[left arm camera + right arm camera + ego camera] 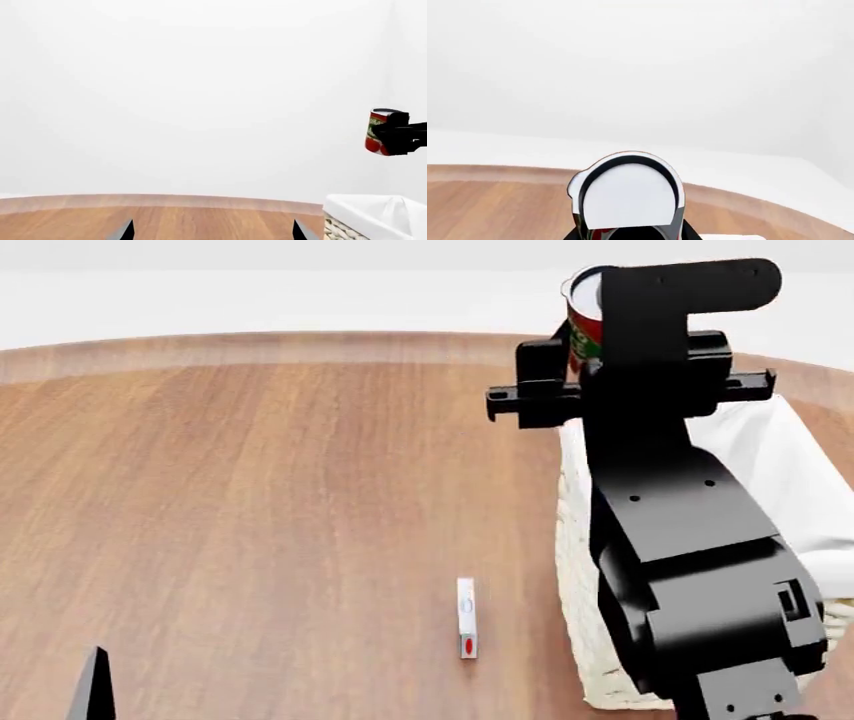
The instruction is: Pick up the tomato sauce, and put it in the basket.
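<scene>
The tomato sauce (579, 322), a small can with a red and green label and a pale top, hangs in the air over the far end of the basket (577, 570). My right gripper (597, 352) is shut on it. From the left wrist view the tomato sauce (376, 131) shows high above the basket (371, 212), with black fingers (400, 133) round it. In the right wrist view the pale top of the tomato sauce (627, 196) fills the space between the jaws. My left gripper (212, 235) stands open and holds nothing, low over the table at the near left.
A small white stick-shaped item with a red mark (466, 618) lies on the wooden table (267, 500), just left of the basket. The table's curved far edge (267, 340) meets a plain white background. My right arm (694, 570) covers much of the basket.
</scene>
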Motion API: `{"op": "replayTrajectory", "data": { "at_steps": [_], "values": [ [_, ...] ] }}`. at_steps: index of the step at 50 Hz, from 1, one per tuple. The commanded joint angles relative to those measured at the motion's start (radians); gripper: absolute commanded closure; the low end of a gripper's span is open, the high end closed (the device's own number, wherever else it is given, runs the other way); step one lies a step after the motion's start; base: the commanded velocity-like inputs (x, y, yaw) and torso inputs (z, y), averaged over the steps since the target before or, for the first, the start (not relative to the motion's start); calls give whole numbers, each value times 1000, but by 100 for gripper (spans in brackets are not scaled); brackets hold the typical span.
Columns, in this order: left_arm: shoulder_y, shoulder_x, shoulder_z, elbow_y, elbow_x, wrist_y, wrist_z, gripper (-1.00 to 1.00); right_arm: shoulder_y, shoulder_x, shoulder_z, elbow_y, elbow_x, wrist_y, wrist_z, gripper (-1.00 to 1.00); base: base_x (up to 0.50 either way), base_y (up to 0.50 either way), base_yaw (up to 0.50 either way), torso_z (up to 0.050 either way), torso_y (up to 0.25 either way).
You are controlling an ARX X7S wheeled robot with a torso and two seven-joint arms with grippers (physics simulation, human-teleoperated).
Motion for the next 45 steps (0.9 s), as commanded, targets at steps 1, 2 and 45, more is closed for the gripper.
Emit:
{"op": "replayTrajectory", "data": {
  "at_steps": [1,2,45],
  "values": [
    [3,-4,2,4,-1,0,-5,-100,46,19,33,129,-36,-34,-13,100,0,0,0,0,0],
    [3,-5,2,7,-1,-2,-7,-100,51,19,35,135,-35,-33,-13,100,0,0,0,0,0],
    [2,-8,19,-40,14,31,-8,-100,327,-73,63,951,-190,-226,-151,100,0,0,0,0,0]
  ]
}}
